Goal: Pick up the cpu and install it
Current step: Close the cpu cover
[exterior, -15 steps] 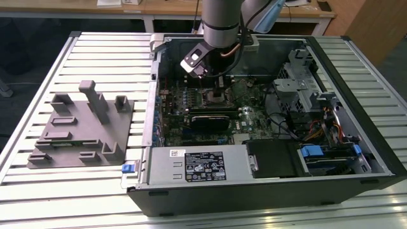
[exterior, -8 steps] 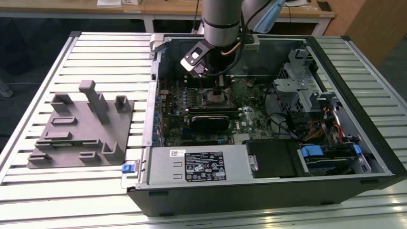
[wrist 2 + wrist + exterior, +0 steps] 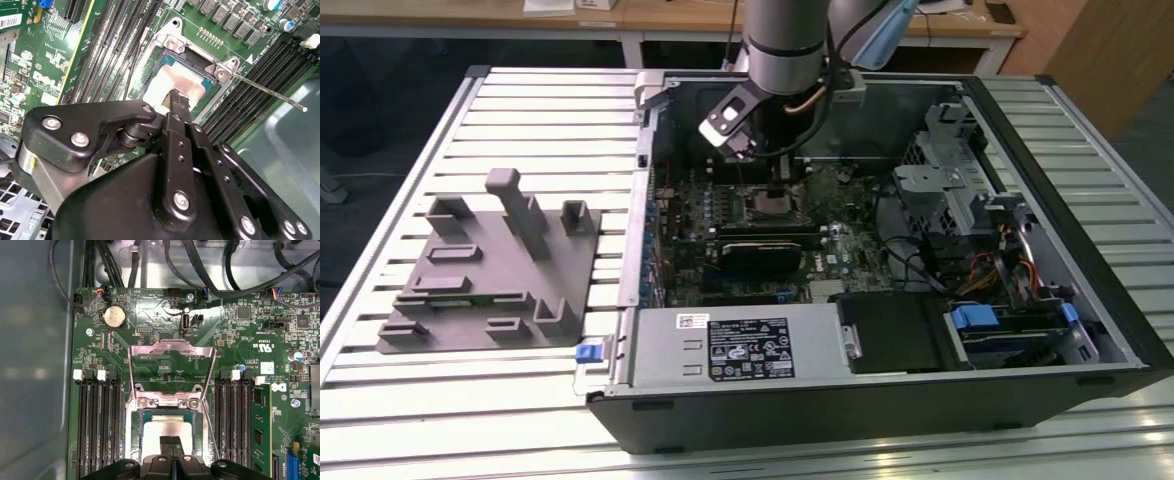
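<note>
Claw (image 3: 176, 97) narrow: fingers pressed together with nothing between them, tips on or just over the cpu (image 3: 167, 80). Cpu lies flat inside the socket frame (image 3: 172, 42), pale top up; seated, by my reading. Load plate (image 3: 172, 365) stands swung open and the lever (image 3: 270, 93) is free, which is why I can reach the socket from above. First wrist view shows that plate. Exterior view adds the grey tray (image 3: 467, 290) at nine o'clock of the case (image 3: 881, 400), both on the counter (image 3: 520, 100).

Exterior view looks down on whole PC case (image 3: 854, 420); both wrist views close above socket (image 3: 170, 401).
</note>
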`<state>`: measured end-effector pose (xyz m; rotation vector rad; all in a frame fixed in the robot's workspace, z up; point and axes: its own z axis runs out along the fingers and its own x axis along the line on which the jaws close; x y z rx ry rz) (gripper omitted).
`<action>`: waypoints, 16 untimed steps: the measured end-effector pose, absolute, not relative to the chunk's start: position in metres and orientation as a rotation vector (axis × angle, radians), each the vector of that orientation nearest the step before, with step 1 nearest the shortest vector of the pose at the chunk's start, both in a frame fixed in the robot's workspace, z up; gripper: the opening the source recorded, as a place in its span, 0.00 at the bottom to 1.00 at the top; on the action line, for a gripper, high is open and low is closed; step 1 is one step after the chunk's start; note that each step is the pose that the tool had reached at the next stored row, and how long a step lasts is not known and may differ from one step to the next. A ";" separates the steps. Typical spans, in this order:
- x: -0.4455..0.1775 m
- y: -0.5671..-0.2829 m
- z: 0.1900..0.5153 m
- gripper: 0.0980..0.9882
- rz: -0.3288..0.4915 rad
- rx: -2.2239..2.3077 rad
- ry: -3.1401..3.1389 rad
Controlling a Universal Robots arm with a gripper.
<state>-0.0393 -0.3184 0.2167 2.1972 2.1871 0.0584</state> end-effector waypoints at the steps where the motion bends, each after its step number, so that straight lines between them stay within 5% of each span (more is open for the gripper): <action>1: -0.039 -0.318 0.217 0.01 0.057 2.198 2.187; 16: -0.037 -0.319 0.219 0.01 0.053 2.212 2.194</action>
